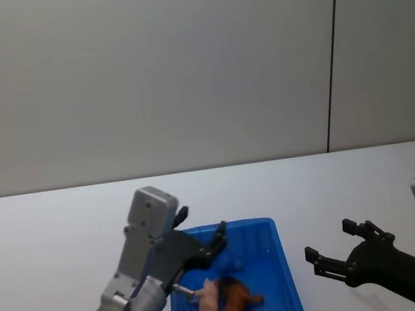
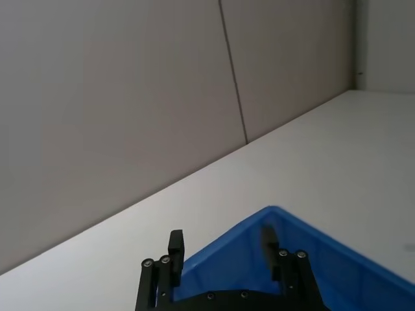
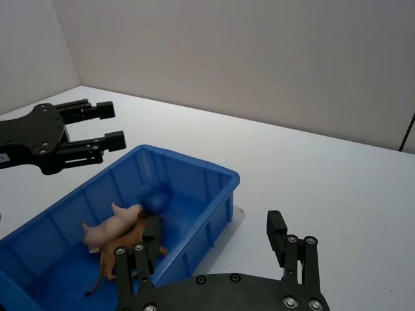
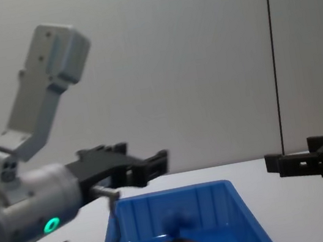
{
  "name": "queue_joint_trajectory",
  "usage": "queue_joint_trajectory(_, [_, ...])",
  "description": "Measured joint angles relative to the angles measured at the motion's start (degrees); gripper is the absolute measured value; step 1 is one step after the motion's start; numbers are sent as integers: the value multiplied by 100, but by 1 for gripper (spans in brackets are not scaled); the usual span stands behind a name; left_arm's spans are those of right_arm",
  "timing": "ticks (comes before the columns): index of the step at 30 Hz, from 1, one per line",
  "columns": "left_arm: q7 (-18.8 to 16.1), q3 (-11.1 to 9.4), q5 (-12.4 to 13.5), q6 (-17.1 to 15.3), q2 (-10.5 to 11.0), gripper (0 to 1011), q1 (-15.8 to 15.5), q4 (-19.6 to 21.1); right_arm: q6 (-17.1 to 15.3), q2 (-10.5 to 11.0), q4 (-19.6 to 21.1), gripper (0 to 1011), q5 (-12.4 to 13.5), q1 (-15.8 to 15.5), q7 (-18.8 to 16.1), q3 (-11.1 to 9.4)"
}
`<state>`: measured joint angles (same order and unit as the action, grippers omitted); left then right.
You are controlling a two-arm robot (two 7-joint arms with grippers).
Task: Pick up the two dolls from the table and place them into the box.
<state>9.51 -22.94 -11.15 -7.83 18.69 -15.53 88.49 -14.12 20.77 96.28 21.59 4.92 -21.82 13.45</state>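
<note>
two dolls are counted, both inside the one box (image 1: 284, 267), which sits on the white counter (image 1: 51, 233). the pink pig (image 1: 207, 303) and the brown lion (image 1: 239, 303) are seen lying side by side and touching on the box floor, near the middle of its length. in the head view the pig's long axis runs roughly along the box's length, head toward the far end; the lion lies just to its right, body angled across the box floor, but which end is its head cannot be told. in the right wrist view the pig (image 3: 110, 227) and the lion (image 3: 126, 249) are pressed against each other, with one small blue rounded object (image 3: 157, 196) just beyond them; it is also seen in the chest view (image 4: 177, 221), near the middle of the box.

two claws are seen. the left claw (image 1: 201, 235) is held above the left part of the box, its fingers (image 4: 156, 161) spread with nothing between them. the right claw (image 1: 336, 247) is held over the counter, to the right of the box and apart from it, its fingers (image 1: 318, 257) likewise spread and empty
</note>
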Motion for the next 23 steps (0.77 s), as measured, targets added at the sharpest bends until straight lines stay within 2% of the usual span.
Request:
queue_joint_trajectory(1, [83,-25,27,67,-54,732,-48,-57,0,0,0,1001,0,0,0,0])
queue_joint_trajectory(6, [299,-95,86,278,-214,905,-187,-194,0,0,0,1001,0,0,0,0])
queue_joint_trajectory(11, [423,-130,115,455,-302,1001,-269,-273,0,0,0,1001,0,0,0,0])
queue_joint_trajectory(23, [604,-175,143,723,-420,1001,-373,-372,0,0,0,1001,0,0,0,0])
